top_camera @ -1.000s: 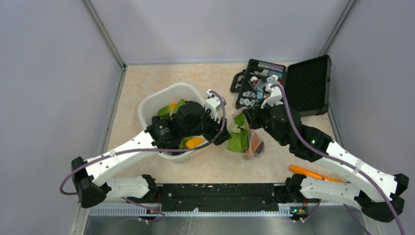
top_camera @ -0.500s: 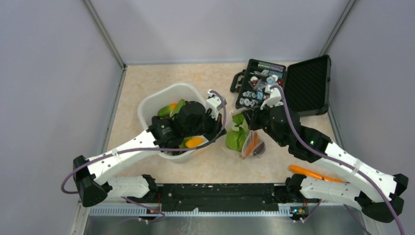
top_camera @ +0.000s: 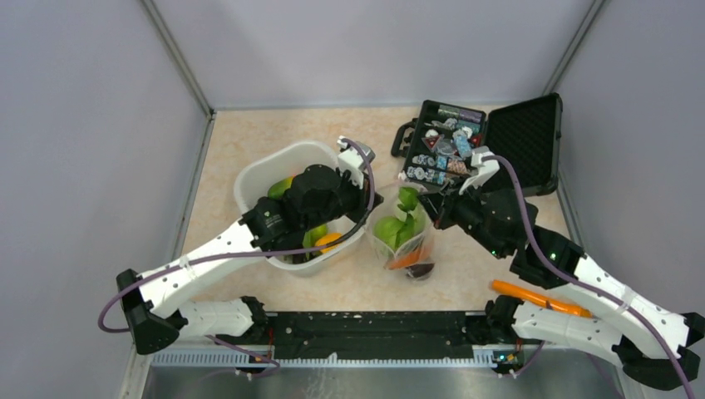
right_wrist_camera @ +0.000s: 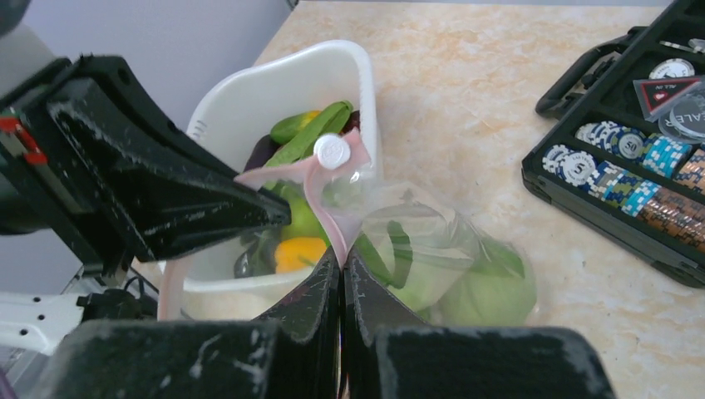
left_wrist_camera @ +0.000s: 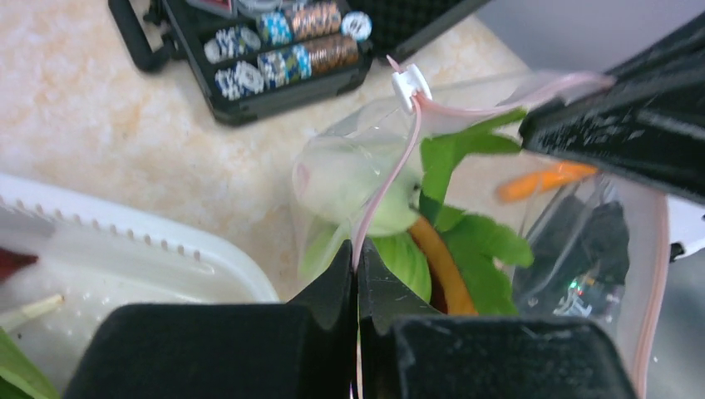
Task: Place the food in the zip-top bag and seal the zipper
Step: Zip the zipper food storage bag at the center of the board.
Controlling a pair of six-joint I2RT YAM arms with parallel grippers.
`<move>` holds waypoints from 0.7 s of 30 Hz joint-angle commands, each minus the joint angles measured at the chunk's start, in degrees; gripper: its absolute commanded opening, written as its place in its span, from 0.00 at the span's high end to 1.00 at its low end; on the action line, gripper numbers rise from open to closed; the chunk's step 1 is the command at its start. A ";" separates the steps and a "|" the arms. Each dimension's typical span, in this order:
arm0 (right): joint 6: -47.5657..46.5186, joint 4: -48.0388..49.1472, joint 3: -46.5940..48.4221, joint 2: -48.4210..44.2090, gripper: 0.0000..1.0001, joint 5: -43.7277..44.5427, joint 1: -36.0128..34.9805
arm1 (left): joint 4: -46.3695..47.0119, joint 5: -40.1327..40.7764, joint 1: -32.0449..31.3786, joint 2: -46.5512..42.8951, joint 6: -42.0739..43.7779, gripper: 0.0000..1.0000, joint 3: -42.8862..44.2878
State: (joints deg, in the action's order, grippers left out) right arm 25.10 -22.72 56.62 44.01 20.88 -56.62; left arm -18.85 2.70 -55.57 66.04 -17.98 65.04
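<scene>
The clear zip-top bag (top_camera: 405,241) hangs between both grippers, to the right of the white tub. Inside it are food pieces: green leafy pieces (left_wrist_camera: 475,243), a pale green cabbage (right_wrist_camera: 492,293), an orange carrot (top_camera: 406,259) and a dark purple piece (top_camera: 422,270). My left gripper (left_wrist_camera: 357,252) is shut on the pink zipper (left_wrist_camera: 384,184) at the bag's left end. My right gripper (right_wrist_camera: 342,255) is shut on the same strip at the other end. The zipper's white slider (right_wrist_camera: 332,151) sits on the strip between them. More food, green and yellow-orange (right_wrist_camera: 300,251), lies in the tub.
The white tub (top_camera: 259,174) stands under the left arm. An open black case (top_camera: 478,150) of blue-and-white chips lies at the back right, close behind the right wrist. A long orange object (top_camera: 536,297) lies by the right arm's base.
My left gripper has shut on the zipper strip. The right gripper has barely moved, and the bag now hangs upright and stretched between the two grippers.
</scene>
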 commanded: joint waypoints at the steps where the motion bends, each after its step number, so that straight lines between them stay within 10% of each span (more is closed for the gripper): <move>1: -0.87 5.55 -0.08 -3.41 1.00 -4.50 -0.40 | 8.15 0.31 0.19 1.01 2.49 1.00 6.46; 12: -5.23 3.38 3.46 -5.35 0.56 -12.22 -0.35 | 5.30 -8.32 0.42 4.73 11.25 1.00 10.16; 21: -18.13 -4.00 12.11 -1.34 0.62 2.36 0.73 | 5.33 -8.86 1.63 2.30 18.19 1.00 7.68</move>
State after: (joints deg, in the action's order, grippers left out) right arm 15.31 -22.65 63.22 40.34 15.11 -56.58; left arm -17.08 -4.67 -54.76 70.76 -4.16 72.53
